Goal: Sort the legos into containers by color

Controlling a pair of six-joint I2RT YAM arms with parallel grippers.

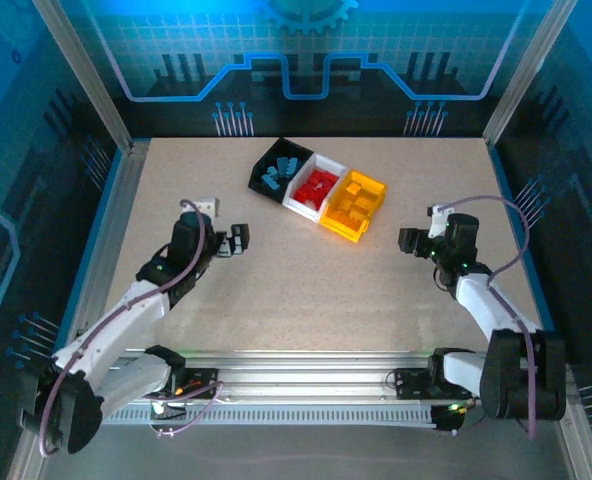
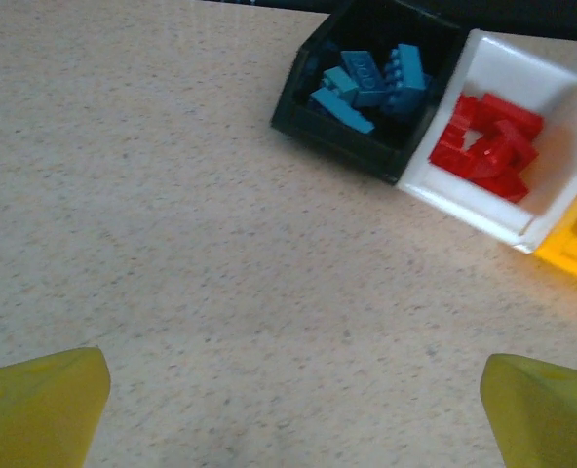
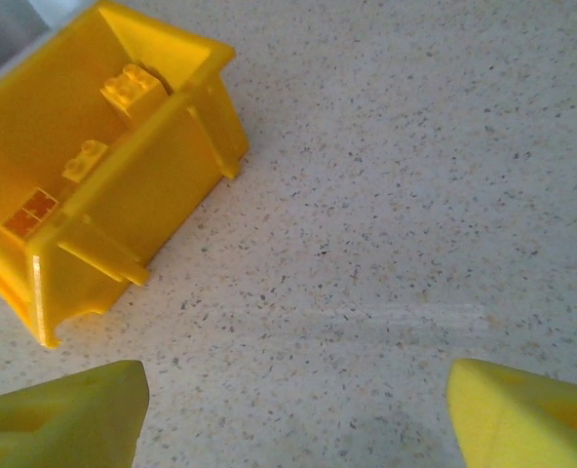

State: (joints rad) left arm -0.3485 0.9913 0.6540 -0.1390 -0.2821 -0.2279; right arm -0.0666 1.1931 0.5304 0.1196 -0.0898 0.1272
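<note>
Over the speckled table [image 1: 326, 290], we see the left gripper [image 1: 232, 240] with its jaws spread wide, gripping and touching nothing. The right gripper [image 1: 409, 242] is also parted and empty, just short of the yellow-orange bin [image 3: 162, 195]. Toward the table's far edge, the bins hold the legos by color: blue bricks [image 2: 366, 83] in the black bin [image 2: 337, 146], red bricks [image 2: 488, 146] in the white bin [image 2: 464, 210], and yellow bricks [image 3: 133, 86] in the yellow-orange one.
</note>
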